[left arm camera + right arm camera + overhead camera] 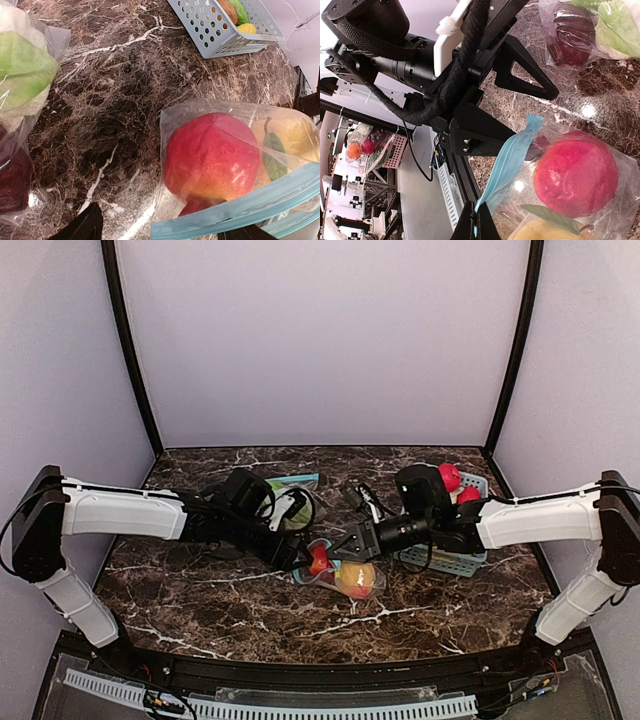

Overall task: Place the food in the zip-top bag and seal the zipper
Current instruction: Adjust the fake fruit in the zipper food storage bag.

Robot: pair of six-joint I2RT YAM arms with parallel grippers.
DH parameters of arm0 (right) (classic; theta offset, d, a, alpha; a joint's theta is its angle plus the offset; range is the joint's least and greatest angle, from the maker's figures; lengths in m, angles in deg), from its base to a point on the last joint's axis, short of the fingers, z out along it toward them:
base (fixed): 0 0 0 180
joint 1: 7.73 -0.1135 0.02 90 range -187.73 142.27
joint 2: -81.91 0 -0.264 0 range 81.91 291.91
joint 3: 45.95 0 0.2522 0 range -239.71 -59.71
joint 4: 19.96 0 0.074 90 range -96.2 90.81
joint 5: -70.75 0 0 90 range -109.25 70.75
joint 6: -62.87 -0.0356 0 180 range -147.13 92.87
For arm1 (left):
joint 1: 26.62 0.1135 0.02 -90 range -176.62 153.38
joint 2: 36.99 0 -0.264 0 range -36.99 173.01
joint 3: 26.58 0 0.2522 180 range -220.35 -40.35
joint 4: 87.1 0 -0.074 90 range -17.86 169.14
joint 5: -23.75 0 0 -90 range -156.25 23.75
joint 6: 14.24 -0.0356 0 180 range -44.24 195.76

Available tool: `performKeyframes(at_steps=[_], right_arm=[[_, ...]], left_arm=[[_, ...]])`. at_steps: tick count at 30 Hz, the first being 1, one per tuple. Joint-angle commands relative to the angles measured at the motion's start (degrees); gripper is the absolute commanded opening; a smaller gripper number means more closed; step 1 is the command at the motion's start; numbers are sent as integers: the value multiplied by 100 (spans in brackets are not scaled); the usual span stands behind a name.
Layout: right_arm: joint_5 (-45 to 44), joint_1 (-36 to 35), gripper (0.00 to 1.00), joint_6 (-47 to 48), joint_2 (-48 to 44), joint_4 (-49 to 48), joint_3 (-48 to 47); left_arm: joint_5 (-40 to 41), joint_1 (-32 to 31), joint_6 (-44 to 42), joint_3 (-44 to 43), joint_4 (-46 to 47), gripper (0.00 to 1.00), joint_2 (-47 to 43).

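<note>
A clear zip-top bag [343,578] with a blue zipper [507,160] lies at the table's middle. It holds a red apple [575,175] and a yellow fruit [545,232]; both also show in the left wrist view, the apple [210,157] and the yellow fruit [295,137]. My right gripper [477,227] is shut on one end of the zipper strip. My left gripper [162,231] is open at the bag's other end; the zipper [240,210] lies across one of its fingers [245,234]. In the top view the grippers, left [297,558] and right [342,546], meet over the bag.
A second clear bag [22,100] with a green-leafed cauliflower and a dark red piece lies just behind. A light-blue slotted basket [215,35] at the right holds orange, green and yellow pieces; red pieces [452,478] show in it from above.
</note>
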Motion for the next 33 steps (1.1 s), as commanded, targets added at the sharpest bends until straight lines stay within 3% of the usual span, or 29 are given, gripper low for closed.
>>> performKeyframes(at_steps=[1, 6, 12, 19, 27, 33], right_arm=[[143, -51, 0, -53, -88, -367, 56], [16, -49, 0, -25, -76, -294, 95], [-58, -24, 0, -13, -137, -253, 222], [-171, 20, 0, 29, -123, -153, 229], [-189, 20, 0, 49, -68, -108, 199], [-234, 20, 0, 62, -56, -69, 215]], left_arm=[[-139, -28, 124, -17, 310, 78, 88], [-48, -37, 166, -46, 453, 77, 89], [419, 1, 47, 116, 98, 90, -310], [101, 81, 344, 621, 71, 98, -1134], [-92, 86, 1073, 1303, 433, 97, -1404], [-343, 87, 1748, 1780, 1382, 92, -1391]])
